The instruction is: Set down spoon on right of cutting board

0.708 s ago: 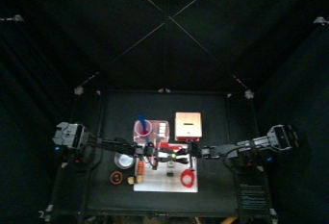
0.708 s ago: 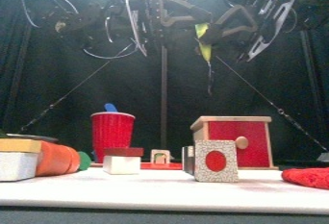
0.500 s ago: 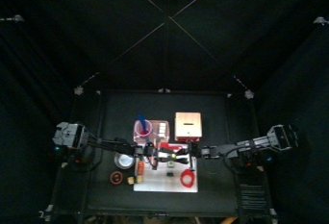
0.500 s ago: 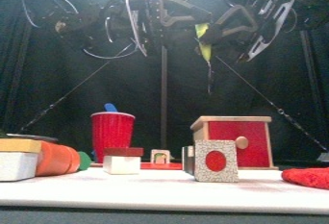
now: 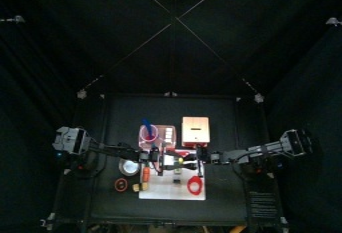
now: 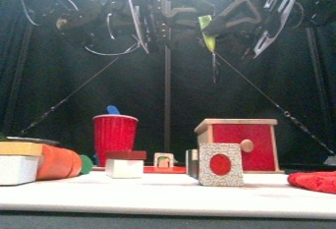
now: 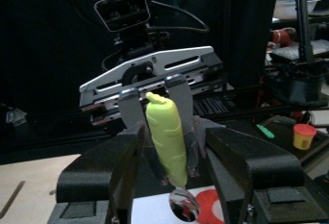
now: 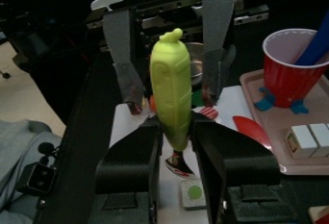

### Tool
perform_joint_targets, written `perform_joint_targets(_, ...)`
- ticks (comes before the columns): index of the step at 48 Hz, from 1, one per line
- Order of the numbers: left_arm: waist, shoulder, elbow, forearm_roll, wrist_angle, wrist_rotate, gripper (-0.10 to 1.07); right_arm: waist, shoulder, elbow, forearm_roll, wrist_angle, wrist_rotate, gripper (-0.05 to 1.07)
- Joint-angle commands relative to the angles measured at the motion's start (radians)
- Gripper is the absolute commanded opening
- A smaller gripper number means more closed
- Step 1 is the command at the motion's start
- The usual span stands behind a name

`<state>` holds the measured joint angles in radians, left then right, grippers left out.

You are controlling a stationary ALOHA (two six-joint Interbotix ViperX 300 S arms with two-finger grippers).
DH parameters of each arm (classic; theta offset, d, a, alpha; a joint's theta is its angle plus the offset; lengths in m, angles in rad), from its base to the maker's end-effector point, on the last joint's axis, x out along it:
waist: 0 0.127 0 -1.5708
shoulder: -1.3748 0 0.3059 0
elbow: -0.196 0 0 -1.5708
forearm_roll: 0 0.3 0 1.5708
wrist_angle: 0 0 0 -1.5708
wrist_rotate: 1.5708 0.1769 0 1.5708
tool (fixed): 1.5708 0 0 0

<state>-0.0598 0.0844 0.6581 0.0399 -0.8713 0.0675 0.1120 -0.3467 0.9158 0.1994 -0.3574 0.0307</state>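
A blue thing stands in a red cup (image 6: 114, 135) at the table's back left; its handle (image 8: 309, 45) also shows in the right wrist view. The white cutting board (image 5: 166, 190) lies at the table's front. High above it, my right gripper (image 8: 176, 136) is shut on a spoon's yellow-green handle (image 8: 171, 84). My left gripper (image 7: 174, 156) faces it, jaws open on either side of the same handle (image 7: 164, 136) without touching it. Both grippers (image 5: 174, 158) meet over the table's middle.
A wooden box with red faces (image 6: 237, 149) stands right of the cup. A red ring-shaped thing (image 5: 195, 185) lies on the board. Small blocks (image 6: 126, 163) and an orange and green pile (image 6: 53, 161) sit at the front left.
The right gripper has drawn slightly up with the yellow-green spoon. The blue thing and cup have not moved.
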Motion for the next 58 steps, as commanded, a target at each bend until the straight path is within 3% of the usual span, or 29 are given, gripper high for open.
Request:
perform_joint_targets(1, 0.005, -0.037, -0.003, 0.006, -0.008, 0.005, 0.84, 0.000, -0.031, -0.014, 0.009, 0.000, -0.002, 0.57)
perform_joint_targets(19, 0.005, -0.101, 0.060, 0.002, -0.029, 0.038, 0.84, 0.000, -0.109, 0.061, 0.071, 0.037, -0.002, 0.57)
perform_joint_targets(34, -0.006, -0.104, 0.126, -0.038, -0.031, 0.035, 0.84, 0.000, -0.129, 0.118, 0.123, 0.097, -0.002, 0.57)
perform_joint_targets(58, -0.011, -0.104, 0.138, -0.067, -0.031, 0.035, 0.84, -0.049, -0.103, 0.141, 0.218, 0.327, 0.002, 0.57)
